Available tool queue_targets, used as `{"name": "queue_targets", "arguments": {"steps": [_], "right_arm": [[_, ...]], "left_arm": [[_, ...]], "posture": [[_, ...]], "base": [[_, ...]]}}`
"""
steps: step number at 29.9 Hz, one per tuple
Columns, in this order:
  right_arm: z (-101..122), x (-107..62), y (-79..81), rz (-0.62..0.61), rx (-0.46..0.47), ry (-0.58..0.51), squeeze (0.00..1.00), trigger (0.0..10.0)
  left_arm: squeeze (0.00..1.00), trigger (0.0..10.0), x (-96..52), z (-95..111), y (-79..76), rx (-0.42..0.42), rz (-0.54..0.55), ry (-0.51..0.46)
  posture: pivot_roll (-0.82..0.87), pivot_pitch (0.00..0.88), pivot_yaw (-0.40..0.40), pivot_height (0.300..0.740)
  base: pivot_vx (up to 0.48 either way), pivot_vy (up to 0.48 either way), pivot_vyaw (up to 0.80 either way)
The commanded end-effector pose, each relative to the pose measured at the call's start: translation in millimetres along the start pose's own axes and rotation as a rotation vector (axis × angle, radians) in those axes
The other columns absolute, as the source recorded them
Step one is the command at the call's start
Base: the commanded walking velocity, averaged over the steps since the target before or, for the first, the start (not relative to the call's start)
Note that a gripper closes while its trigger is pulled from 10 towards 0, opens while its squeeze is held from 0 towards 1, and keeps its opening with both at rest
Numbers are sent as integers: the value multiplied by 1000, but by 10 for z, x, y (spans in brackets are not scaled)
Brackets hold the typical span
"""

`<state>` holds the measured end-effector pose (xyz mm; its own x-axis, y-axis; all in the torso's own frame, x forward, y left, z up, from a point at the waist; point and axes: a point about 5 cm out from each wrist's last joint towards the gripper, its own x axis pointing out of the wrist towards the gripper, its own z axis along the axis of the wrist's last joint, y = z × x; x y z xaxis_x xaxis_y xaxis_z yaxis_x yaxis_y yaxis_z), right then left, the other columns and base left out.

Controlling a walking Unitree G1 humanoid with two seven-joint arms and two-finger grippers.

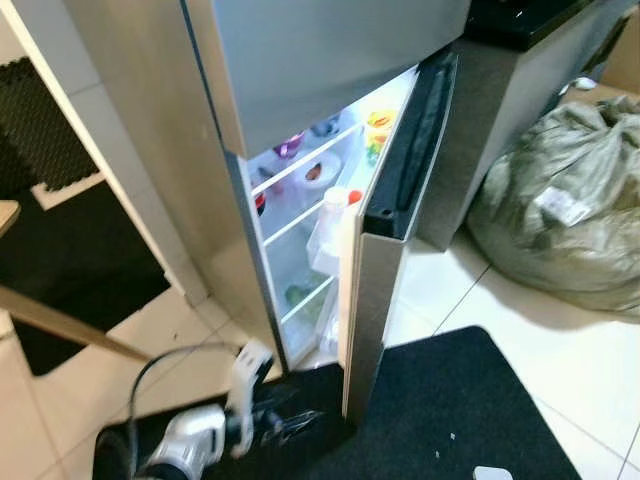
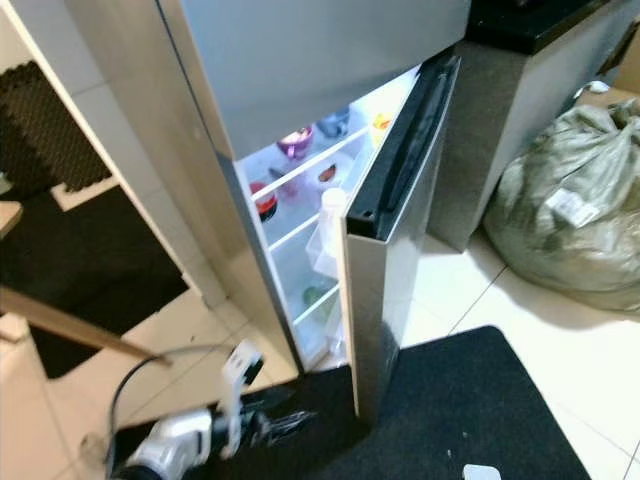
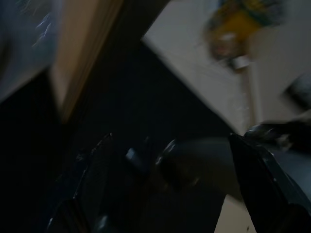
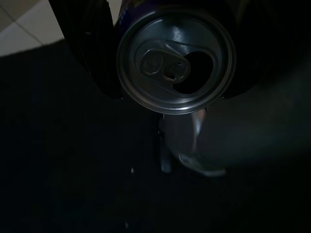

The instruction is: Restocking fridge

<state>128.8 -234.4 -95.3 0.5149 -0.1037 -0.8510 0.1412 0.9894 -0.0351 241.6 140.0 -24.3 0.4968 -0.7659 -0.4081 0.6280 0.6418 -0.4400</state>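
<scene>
Can (image 4: 176,58) clamped between right hand's (image 4: 165,53) fingers, left hand (image 1: 285,425) spread open beside fridge door (image 1: 385,270).

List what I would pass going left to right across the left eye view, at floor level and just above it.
Dark perforated floor mat → left gripper low above the black rug → half-open silver fridge door → bulging grey-green sack on the white tiled floor.

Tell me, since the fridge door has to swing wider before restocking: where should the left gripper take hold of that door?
Likely the door's free vertical edge, low down by the left gripper, coming from the open side. That edge stands clear of the shelves; the right gripper already holds a can.
</scene>
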Motion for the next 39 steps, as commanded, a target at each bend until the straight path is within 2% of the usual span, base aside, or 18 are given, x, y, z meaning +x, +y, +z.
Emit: {"name": "queue_targets", "arguments": {"steps": [1, 2, 3, 5, 6, 9, 10, 14, 15, 19, 20, 22, 29, 39], "right_arm": [[-71, -9, 20, 6, 6, 30, 0, 10000], [-52, -5, 19, 7, 2, 27, 0, 10000], [-52, -5, 19, 7, 2, 27, 0, 10000], [-38, -2, 16, 10, -8, 27, 0, 10000], [-38, -2, 16, 10, -8, 27, 0, 10000], [-61, -10, -4, 12, -26, 38, 0, 10000], [-61, -10, -4, 12, -26, 38, 0, 10000], [-62, -17, -53, -3, -46, 43, 0, 10000], [-20, -17, -119, -38, -73, 34, 0, 10000], [19, -18, -173, -73, -117, 28, 0, 10000], [59, -19, -228, -119, -169, 25, 0, 10000], [99, -16, -254, -139, -209, 19, 0, 10000], [165, 5, -215, -119, -236, 9, 0, 10000], [151, 15, -161, -120, -204, 13, 0, 10000]], "left_arm": [[0, 10000, -204, -318, 105, -92, 166, 65], [0, 10000, -269, -439, 124, -137, 236, 80], [0, 10000, -269, -439, 124, -137, 236, 80], [0, 10000, -383, -640, 128, -240, 335, 78], [0, 10000, -383, -640, 128, -240, 335, 78], [0, 10000, -584, -897, 152, -365, 512, 81], [0, 10000, -584, -897, 152, -365, 512, 81], [0, 10000, -718, -1081, 141, -457, 644, 88], [0, 10000, -755, -1160, 117, -482, 691, 103], [0, 10000, -764, -1189, 106, -490, 713, 108], [0, 10000, -768, -1193, 113, -508, 743, 97], [0, 10000, -771, -1186, 122, -524, 765, 78], [0, 10000, -738, -1147, 137, -528, 780, 61], [0, 10000, -720, -1112, 157, -514, 782, 71]], "posture": [[-120, 104, 71, 740], [-118, 100, 63, 740], [-118, 100, 63, 740], [-112, 92, 50, 740], [-112, 92, 50, 740], [-99, 85, 37, 740], [-99, 85, 37, 740], [-93, 81, 27, 740], [-86, 75, 20, 740], [-81, 70, 13, 740], [-76, 59, 9, 740], [-76, 46, 10, 740], [-67, 44, 3, 740], [-54, 21, 17, 740]], "base": [[0, 0, 0], [0, 0, 0], [0, 0, 0], [0, 0, 0], [0, 0, 0], [0, 0, 0], [0, 0, 0], [0, 0, 0], [0, 0, 0], [0, 0, 0], [0, 0, 0], [0, 0, 0], [0, 0, 0], [0, 0, 0]]}}
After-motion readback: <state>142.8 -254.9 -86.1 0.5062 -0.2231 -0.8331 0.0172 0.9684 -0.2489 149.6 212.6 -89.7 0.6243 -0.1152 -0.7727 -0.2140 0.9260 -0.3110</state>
